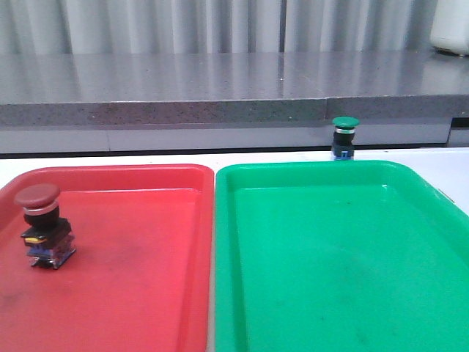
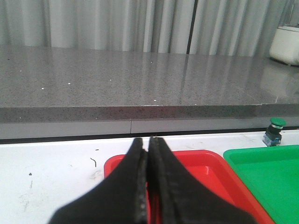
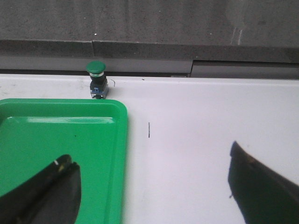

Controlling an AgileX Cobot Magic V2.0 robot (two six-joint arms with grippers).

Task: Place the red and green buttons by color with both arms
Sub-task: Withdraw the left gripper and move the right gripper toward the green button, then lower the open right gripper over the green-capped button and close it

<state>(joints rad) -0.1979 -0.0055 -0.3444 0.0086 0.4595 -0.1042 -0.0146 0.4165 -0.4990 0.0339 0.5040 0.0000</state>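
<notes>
Front view shows the red button [image 1: 44,226] already in the red tray [image 1: 146,293]; the green button [image 1: 344,137] stands upright on the table just behind the green tray [image 1: 330,293]. The left gripper [image 2: 148,186] is clenched empty; the right gripper [image 3: 152,182] is spread wide, so it should reach past the tray rim, centre on the green cap, grip below it, then lift clear.

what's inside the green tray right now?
Nothing visible inside the green tray. The green button stands on the table behind its far rim. The tray's near end is out of frame.

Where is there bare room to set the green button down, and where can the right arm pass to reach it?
The green tray is bare all over. The green button stands upright on the white table just behind that tray's far rim. The table beside the tray's right rim is bare, a free lane. The red tray holds only the red button near its left side.
</notes>
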